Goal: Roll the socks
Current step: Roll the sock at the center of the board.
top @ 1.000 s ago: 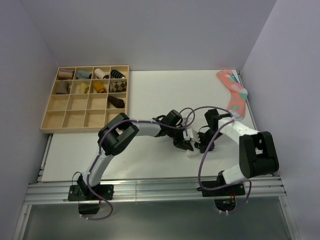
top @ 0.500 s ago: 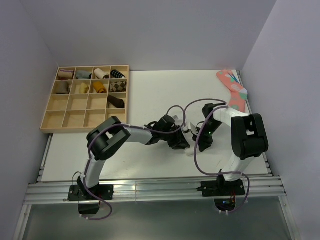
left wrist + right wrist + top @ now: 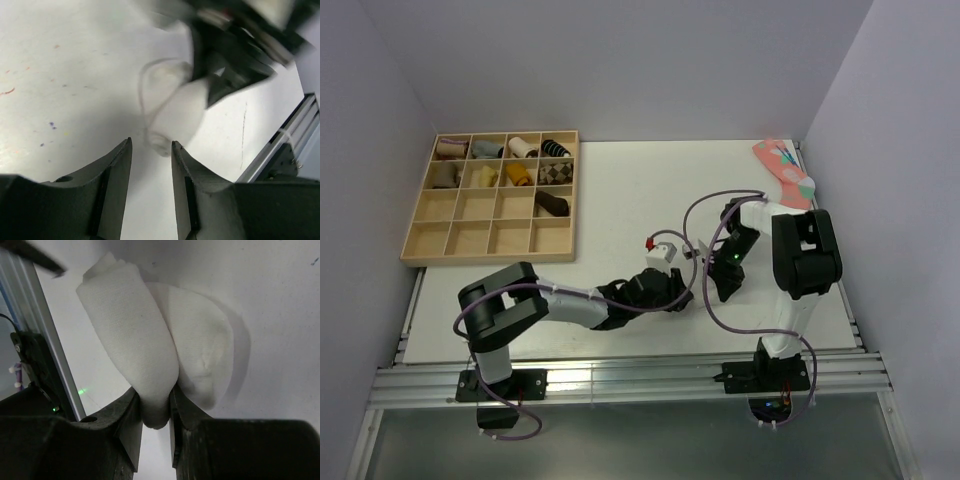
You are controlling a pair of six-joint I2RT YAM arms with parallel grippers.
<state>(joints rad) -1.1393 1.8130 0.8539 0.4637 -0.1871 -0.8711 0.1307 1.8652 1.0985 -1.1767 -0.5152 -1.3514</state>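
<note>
White sock (image 3: 131, 330): part-rolled, pinched in right pincer (image 3: 156, 407). Left pincer (image 3: 151, 150): parted, empty. Pink sock (image 3: 787, 185): flat, apparently unrolled.

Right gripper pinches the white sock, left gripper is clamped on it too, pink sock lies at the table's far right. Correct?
No: the left gripper holds nothing; the left wrist view shows its jaws apart, the white sock ahead of them. The right gripper does pinch it, and the pink sock lies far right.
</note>
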